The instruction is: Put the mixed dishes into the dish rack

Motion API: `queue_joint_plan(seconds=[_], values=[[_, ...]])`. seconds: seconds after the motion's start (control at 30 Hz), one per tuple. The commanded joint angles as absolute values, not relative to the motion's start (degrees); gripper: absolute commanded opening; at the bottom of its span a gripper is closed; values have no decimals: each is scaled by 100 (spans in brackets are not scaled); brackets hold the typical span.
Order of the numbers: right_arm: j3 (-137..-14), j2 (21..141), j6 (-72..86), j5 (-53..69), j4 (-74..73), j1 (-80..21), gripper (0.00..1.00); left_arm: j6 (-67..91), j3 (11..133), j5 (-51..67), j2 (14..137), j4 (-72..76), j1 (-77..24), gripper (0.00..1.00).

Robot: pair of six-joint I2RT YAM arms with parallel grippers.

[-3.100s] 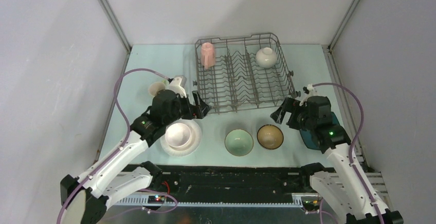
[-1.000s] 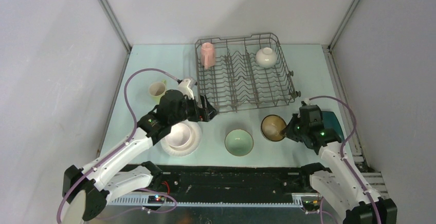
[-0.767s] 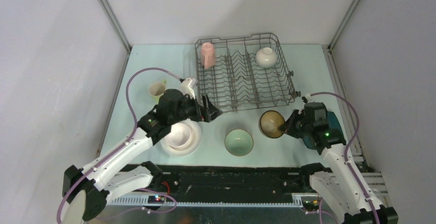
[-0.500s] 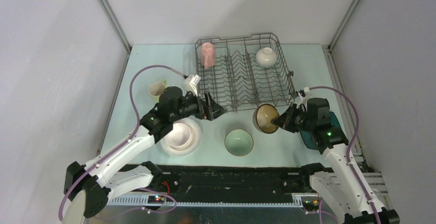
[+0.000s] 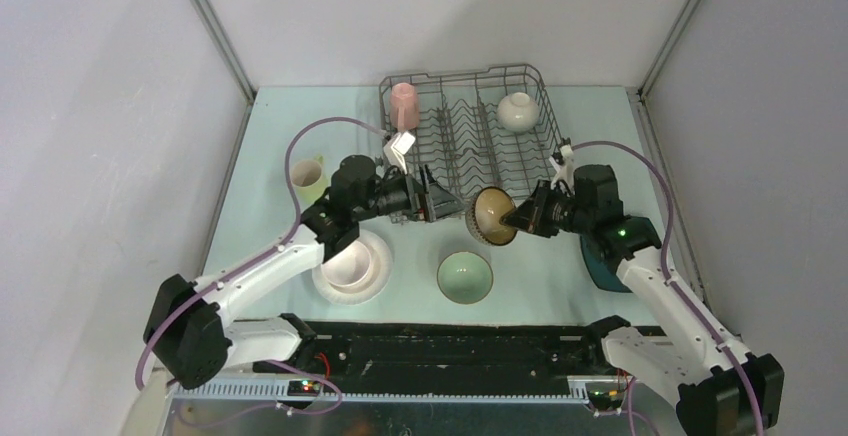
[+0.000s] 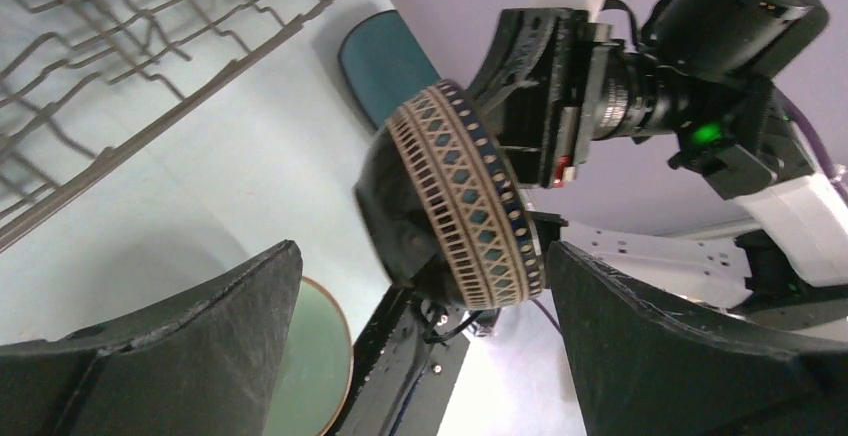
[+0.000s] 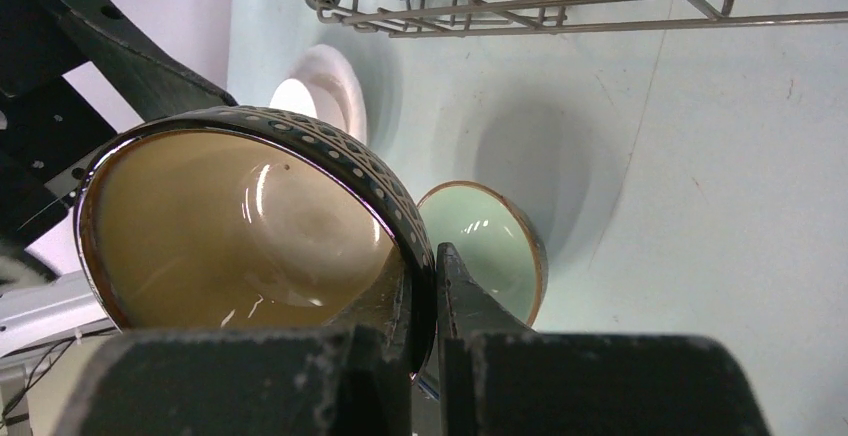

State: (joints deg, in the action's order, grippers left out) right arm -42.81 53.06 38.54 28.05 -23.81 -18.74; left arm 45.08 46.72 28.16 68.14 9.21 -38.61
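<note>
Pinching the rim of the brown bowl [image 7: 240,226] between its closed fingers, one inside and one outside the wall, the right gripper [image 7: 437,256] holds the bowl off the table, tipped on edge with its tan inside turned toward the right arm. From above, this gripper [image 5: 520,218] and the bowl [image 5: 492,215] sit just in front of the near edge of the dish rack [image 5: 462,70], about midway along it. The left gripper [image 5: 438,203] faces them from the other side with its jaws spread wide and nothing in them. In its wrist view the bowl's patterned outside [image 6: 450,201] lies between the two dark fingers [image 6: 180,346], with a gap on each side. The pale green bowl [image 5: 465,277] stands on the table directly below and nearer the bases. To its left, the pale pink bowl [image 5: 345,261] rests in the round white plate [image 5: 377,274]. The dark teal plate [image 5: 598,268] lies partly under the right arm, and the yellow-green mug [image 5: 307,173] stands beside the left arm's cable. In the rack's far row, the pink mug [image 5: 403,104] stands at the left and the white bowl [image 5: 517,111] at the right; the tines between and in front of them are bare.
</note>
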Motion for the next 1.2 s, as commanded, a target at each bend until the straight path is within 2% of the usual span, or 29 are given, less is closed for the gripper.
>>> queue_joint_plan(seconds=[0.0,0.53,0.9,0.97,1.0,1.07,1.1,1.13,1.17], values=[[-4764,5449,3989,2816,-1728,-2005,0,4862,5013,3091,6963,1564,-3961,100],[-4895,5618,4024,2838,-1484,-2134,0,5083,5106,3338,7419,1585,-3989,97],[-4896,5823,4106,2840,-1182,-2213,0,5326,5040,3688,7557,1879,-4024,88],[-4896,5867,4111,2843,-1128,-2242,0,5368,5014,3762,7579,1993,-4025,84],[-4896,5905,4112,2841,-1106,-2250,0,5391,5000,3802,7599,2047,-4021,76],[-4896,5959,4113,2847,-1076,-2270,0,5474,4967,3987,7621,2269,-4025,59],[-4896,5977,4102,2858,-1070,-2281,0,5508,4962,4015,7612,2362,-4019,47],[-4896,6007,4091,2866,-1063,-2279,7,5509,4945,4032,7572,2381,-4018,40],[-4896,6018,4089,2870,-1059,-2273,11,5484,4933,4028,7539,2373,-4012,26]])
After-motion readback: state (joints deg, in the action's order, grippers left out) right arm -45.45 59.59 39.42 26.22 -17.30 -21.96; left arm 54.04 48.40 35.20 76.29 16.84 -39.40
